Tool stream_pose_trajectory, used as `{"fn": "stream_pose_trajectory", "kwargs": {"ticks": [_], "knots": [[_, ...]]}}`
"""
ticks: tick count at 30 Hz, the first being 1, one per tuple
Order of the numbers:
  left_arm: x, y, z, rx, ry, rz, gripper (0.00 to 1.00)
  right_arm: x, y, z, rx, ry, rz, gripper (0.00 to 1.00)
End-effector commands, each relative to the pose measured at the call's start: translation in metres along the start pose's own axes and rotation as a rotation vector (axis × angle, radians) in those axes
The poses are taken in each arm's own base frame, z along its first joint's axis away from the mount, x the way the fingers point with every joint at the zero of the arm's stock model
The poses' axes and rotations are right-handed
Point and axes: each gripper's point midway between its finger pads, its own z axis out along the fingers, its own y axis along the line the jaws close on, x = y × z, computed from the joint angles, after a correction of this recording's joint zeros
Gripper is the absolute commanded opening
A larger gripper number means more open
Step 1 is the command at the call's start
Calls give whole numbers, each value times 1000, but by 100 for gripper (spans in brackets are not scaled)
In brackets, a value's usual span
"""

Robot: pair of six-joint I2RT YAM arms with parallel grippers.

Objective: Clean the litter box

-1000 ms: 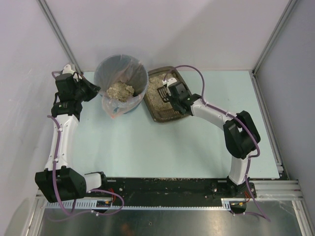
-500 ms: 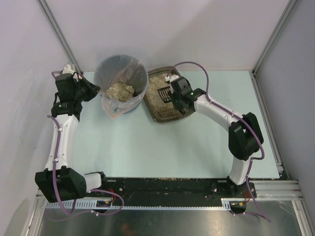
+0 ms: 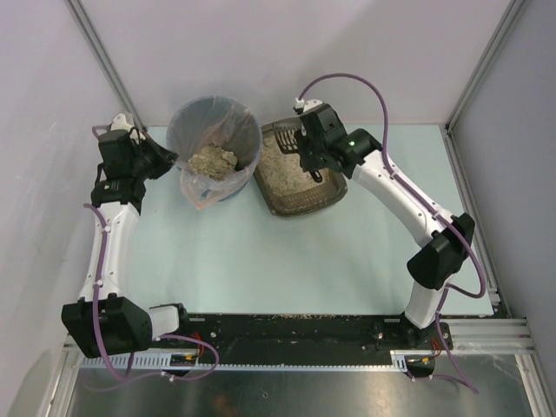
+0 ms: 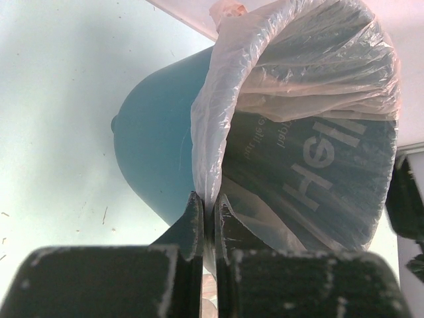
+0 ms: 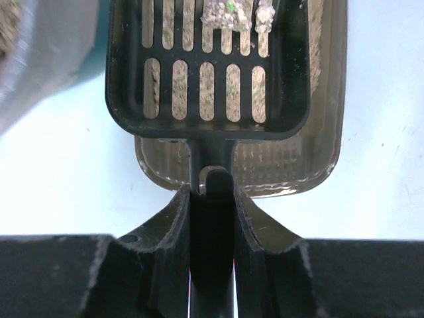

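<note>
You have the litter box (image 3: 291,208) at the far side of the table (image 3: 261,261), just right of the bin (image 3: 193,122). From above you cannot tell whether its left rim touches the bin or only comes close. It is a shallow grey-brown tray, rectangular with rounded corners and a raised rim, lying slightly askew to the table's edge. Beige sandy granules cover its floor. In the right wrist view the near end looks darker, with faint lines across it. Your right gripper (image 5: 212,189) is closed tight on the handle of a black slotted scoop (image 5: 209,130). It holds the blade level over the box's far end, toward the corner nearest the bin. A pale clump (image 5: 228,12) sits on the far slots of the blade, and you can see granules through the nearer slots. Your left gripper (image 4: 207,209) is pinched shut on the clear liner (image 4: 218,79) where it folds over the bin's near-left rim, with the teal wall just below the fingers. Inside the bin lies a heap of litter (image 3: 213,161), the same beige as the granules. The left arm reaches up the table's left side, and the right arm stretches from the right across the box.
</note>
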Motion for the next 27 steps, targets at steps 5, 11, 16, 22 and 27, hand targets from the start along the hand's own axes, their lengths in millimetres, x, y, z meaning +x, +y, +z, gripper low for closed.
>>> {"fn": "stream_pose_trajectory", "kwargs": {"ticks": [5,11,16,22,27], "knots": [[25,-4,-6,23,86,52,0,-70,4,-58,23,-205,25,0],[24,-5,-6,28,86,48,0,-101,44,-70,-108,-294,-14,0],[23,-7,-7,33,83,50,0,-109,99,-72,-254,-321,-45,0],[23,-8,-9,35,79,51,0,-96,158,-62,-418,-293,-34,0],[23,-7,-10,34,77,54,0,-85,181,-53,-522,-248,-15,0]]}}
